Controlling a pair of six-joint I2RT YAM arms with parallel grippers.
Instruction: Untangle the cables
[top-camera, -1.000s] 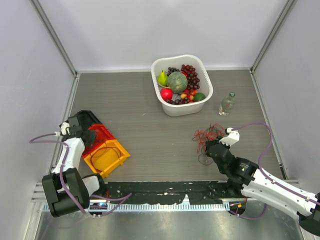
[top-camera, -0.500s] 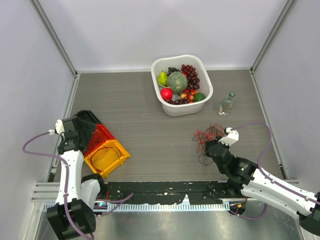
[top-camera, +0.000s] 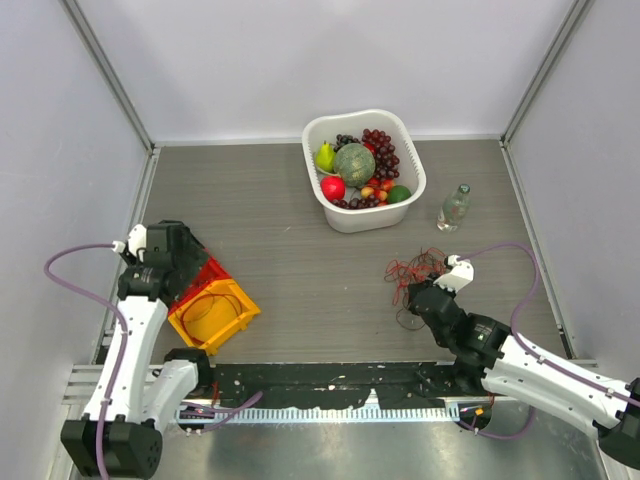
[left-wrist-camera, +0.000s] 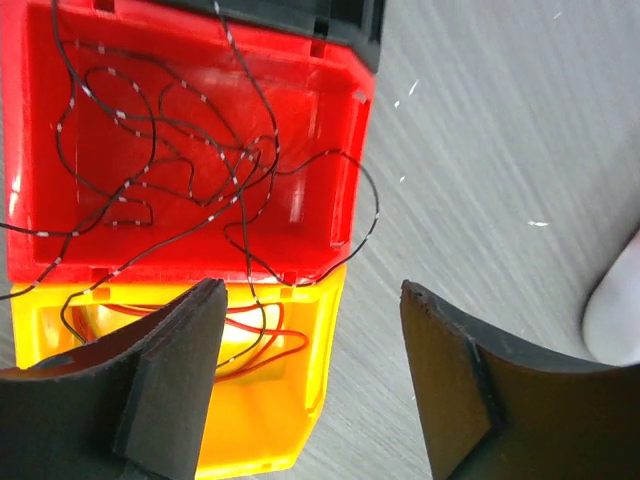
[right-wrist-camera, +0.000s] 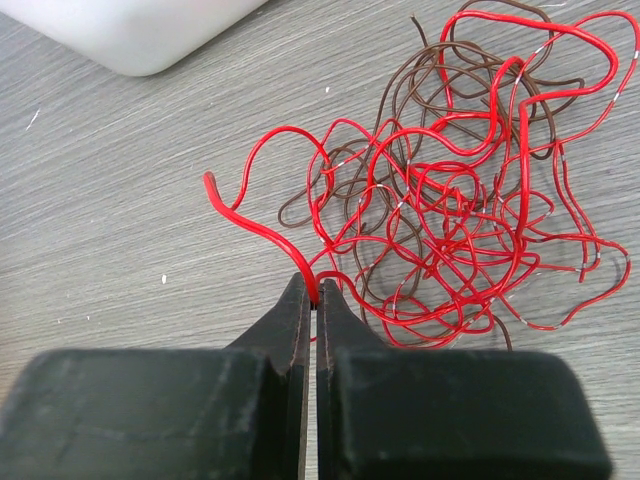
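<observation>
top view, worktop (top-camera: 290, 225): a grey wood pattern is seen, closed in by pale walls.
top view, cables (top-camera: 412, 268): a loose red and brown bundle is laid on the right part of the worktop, between the bottle (top-camera: 454, 206) and the right gripper (top-camera: 422, 297).
top view, right gripper: it is set at the near edge of the bundle; the state of its fingers cannot be told from here.
top view, left gripper (top-camera: 183, 262): it is held over the trays at the far left, well apart from the bundle.
top view, trays: the red tray (top-camera: 210, 268) and the yellow tray (top-camera: 232, 312) are placed side by side, touching.
top view, basket (top-camera: 318, 135): white, filled with fruit, near the far wall.
left wrist view, left fingers (left-wrist-camera: 165, 380): they are spread wide apart and nothing is held between them.
left wrist view, dark cable (left-wrist-camera: 200, 170): a thin wire with white marks is laid in loops inside the red tray; some loops are passed over its rim, to the worktop and to the yellow tray.
left wrist view, red cable (left-wrist-camera: 265, 345): it is seen inside the yellow tray.
left wrist view, black tray (left-wrist-camera: 290, 15): its edge is seen beyond the red tray.
right wrist view, right fingers (right-wrist-camera: 292, 330): they are pressed together and clamped on a red strand (right-wrist-camera: 280, 240) of the bundle.
right wrist view, cables: red loops are mixed with brown ones, flat on the worktop just beyond the fingertips.
</observation>
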